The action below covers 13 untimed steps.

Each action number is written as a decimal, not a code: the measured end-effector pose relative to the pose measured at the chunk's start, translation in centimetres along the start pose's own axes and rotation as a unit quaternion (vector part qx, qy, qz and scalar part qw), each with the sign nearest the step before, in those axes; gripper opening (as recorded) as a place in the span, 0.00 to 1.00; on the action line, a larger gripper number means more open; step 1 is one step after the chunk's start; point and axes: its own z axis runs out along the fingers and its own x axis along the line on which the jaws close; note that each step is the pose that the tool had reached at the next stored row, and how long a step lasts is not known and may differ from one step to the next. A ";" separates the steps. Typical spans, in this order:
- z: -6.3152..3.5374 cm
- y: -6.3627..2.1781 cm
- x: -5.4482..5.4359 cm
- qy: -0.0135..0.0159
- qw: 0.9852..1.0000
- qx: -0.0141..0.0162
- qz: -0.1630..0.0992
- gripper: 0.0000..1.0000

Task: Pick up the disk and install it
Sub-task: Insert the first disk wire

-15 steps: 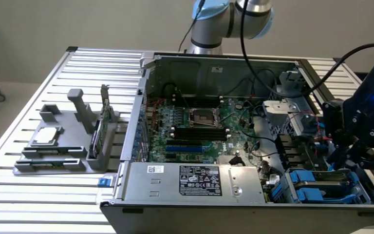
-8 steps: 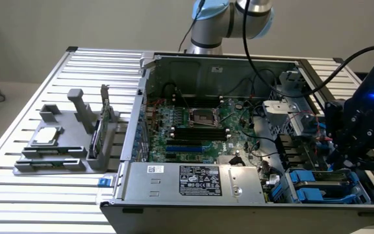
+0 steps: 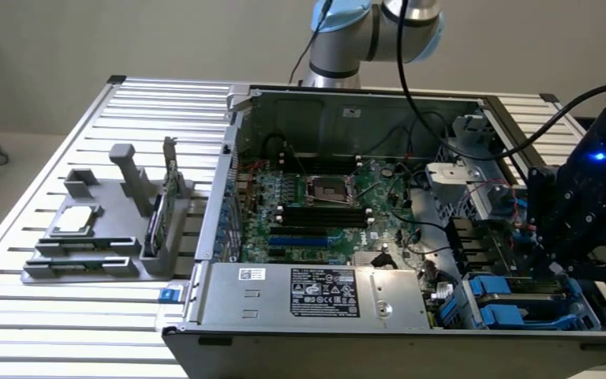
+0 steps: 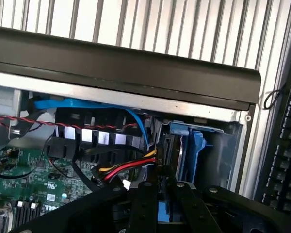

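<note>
Blue plastic rails mark the disk (image 4: 170, 160); it sits on edge in the drive bay at the corner of the open computer case (image 3: 282, 316), at the exterior view's lower right. Gripper (image 4: 157, 194) is right beside it, black fingers (image 4: 144, 204) drawn in close on either side of a black power connector, apparently clamped on it. Yellow and red power wires (image 4: 128, 167) run to the grip. Judging by looks: metal body, stiff, fairly heavy for its size, smooth sides, shock-sensitive. Best hold is across the flat faces near the frame, clear of connector and wires. Motherboard (image 3: 319, 209) lies beside the bay.
</note>
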 end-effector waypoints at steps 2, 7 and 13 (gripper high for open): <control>0.18 -0.01 0.0 0.000 1.000 0.001 0.017 0.16; 0.56 -0.02 0.0 -0.002 0.998 0.004 0.061 0.16; 0.59 0.00 0.0 -0.002 0.996 0.008 0.085 0.16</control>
